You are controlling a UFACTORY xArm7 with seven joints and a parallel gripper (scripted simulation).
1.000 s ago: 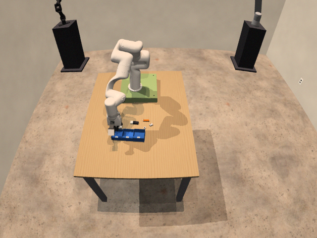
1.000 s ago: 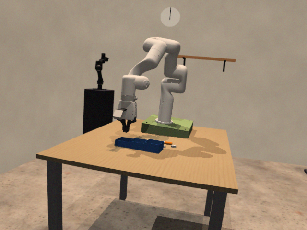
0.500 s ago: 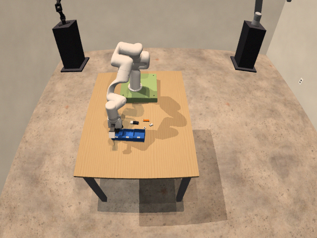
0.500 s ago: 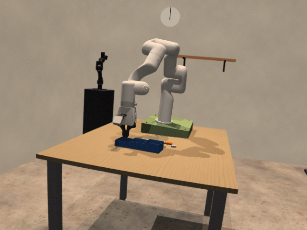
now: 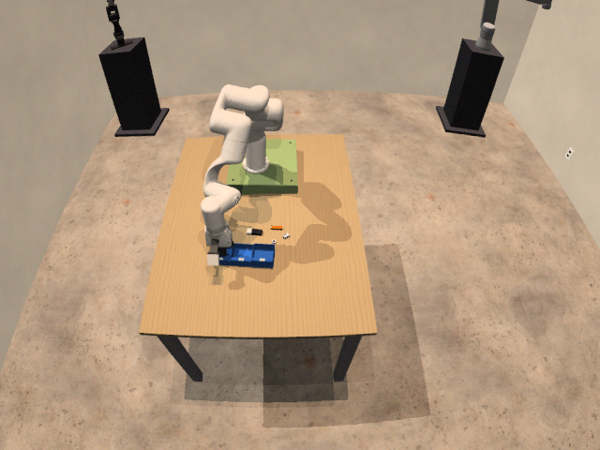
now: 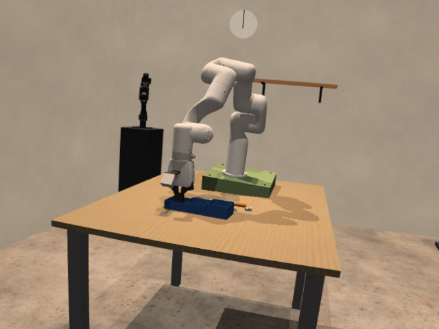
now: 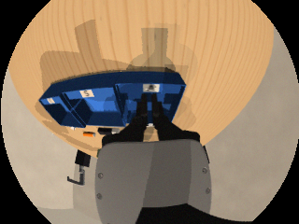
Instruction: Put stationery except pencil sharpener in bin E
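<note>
From where I'm sitting, the gripper (image 6: 180,197) is clenched nearly all the way, and I can't make out anything between the fingers on the wrist cam, so I'd call it shut on nothing. It's dipped into the left end compartment of the blue bin row (image 5: 251,256), fingertips down inside the walls. Each compartment has a little white label, but they're not all clear enough for me to read, so I can't say which one is E. Just beyond the bins, on the far side, I see a black and white block (image 5: 253,231), an orange stick-like item (image 5: 276,227) and a couple of tiny white bits (image 5: 286,235), all lying on the table (image 5: 309,309). The arm reaches over from its green base plate (image 5: 291,184).
</note>
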